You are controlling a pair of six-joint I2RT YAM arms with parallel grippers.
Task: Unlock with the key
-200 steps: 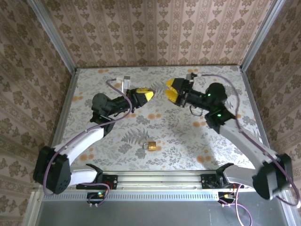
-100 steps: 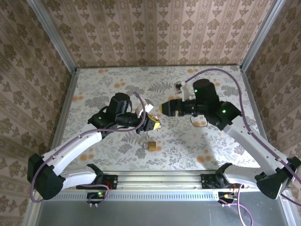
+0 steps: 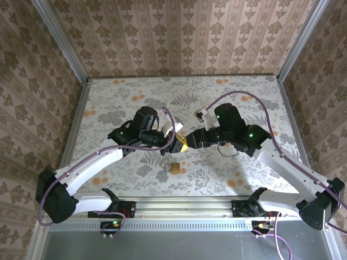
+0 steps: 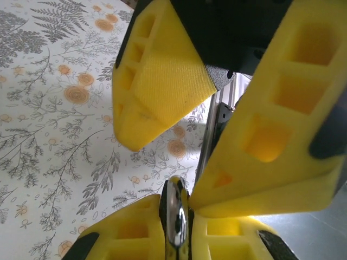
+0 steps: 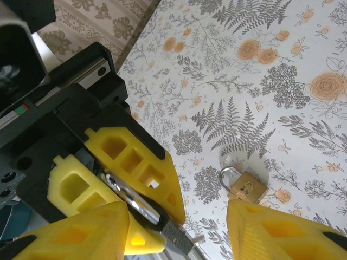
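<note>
Over the table's middle, my left gripper clamps the key. My right gripper holds its jaws apart, one on either side of it.

The key is glossy silver metal with a darker, duller end, the padlock polished brass-coloured metal with a shiny silver shackle, the end effector pads matt yellow plastic with a fine woven-looking grain, and the counter a smooth matt floral print.
</note>
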